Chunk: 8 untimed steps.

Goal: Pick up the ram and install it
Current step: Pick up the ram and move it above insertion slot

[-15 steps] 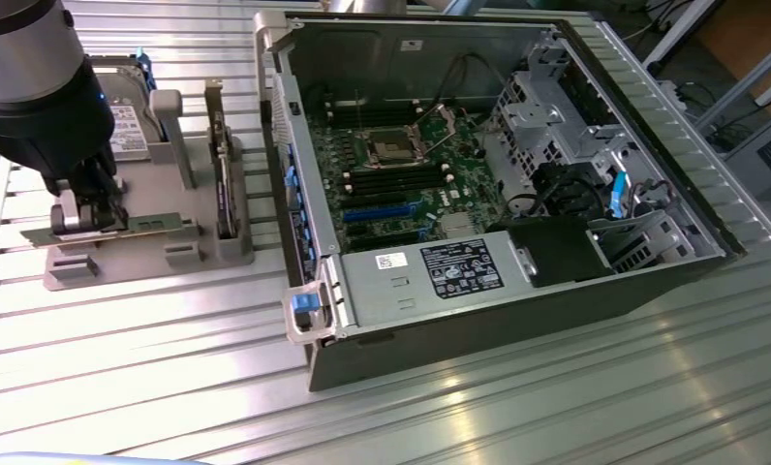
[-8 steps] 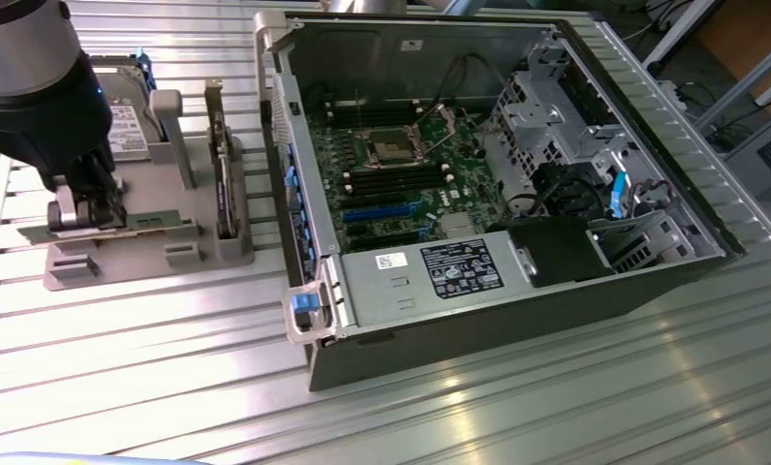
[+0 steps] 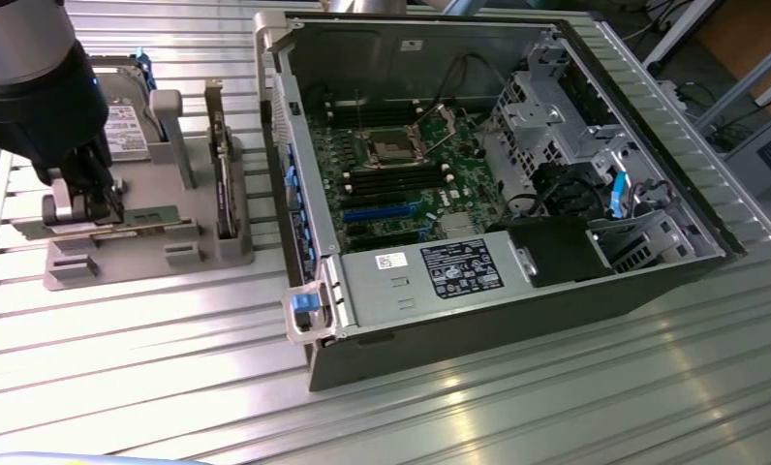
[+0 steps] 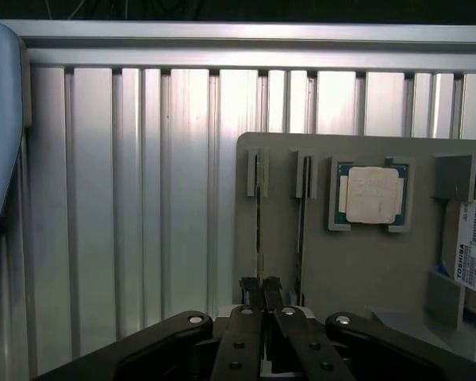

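Exterior view: gripper (image 3: 88, 208) sat low over the grey holder (image 3: 204, 254), at 9 o'clock from the open computer case (image 3: 359, 360). The ram stick (image 3: 146, 216) was held in the gripper, above the holder. Wrist view: fingers (image 4: 249, 290) were pinched nearly together on the ram stick (image 4: 259, 222), seen edge-on, lifted out of its slot. Risk, as judged: an off-centre pinch could tilt the ram stick and jam it against the slot walls.

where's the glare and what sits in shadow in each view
Exterior view: pale glare streaks the ribbed table in front of the computer case, whose interior is dim. Wrist view: the table's slats shine bright, the processor chip looks washed out, and the gripper is a dark silhouette.
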Motion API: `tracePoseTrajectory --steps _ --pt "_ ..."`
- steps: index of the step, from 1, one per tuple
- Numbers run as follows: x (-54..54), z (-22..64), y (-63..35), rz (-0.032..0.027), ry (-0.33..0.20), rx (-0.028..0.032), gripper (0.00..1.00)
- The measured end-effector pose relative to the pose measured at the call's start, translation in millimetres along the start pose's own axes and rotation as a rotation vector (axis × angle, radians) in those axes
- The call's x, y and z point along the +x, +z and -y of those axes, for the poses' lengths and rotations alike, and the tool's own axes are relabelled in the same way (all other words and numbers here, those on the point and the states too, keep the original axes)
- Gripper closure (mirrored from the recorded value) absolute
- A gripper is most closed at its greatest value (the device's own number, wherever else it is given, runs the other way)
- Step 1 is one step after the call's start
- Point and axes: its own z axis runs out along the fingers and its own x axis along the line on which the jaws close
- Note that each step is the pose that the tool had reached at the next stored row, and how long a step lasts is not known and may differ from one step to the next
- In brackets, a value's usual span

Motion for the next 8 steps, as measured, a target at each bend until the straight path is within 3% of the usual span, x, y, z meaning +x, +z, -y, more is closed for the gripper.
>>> tracePoseTrajectory --steps 8 --pt "0.1 0.0 -7.6 0.0001 0.0 0.0002 0.88"
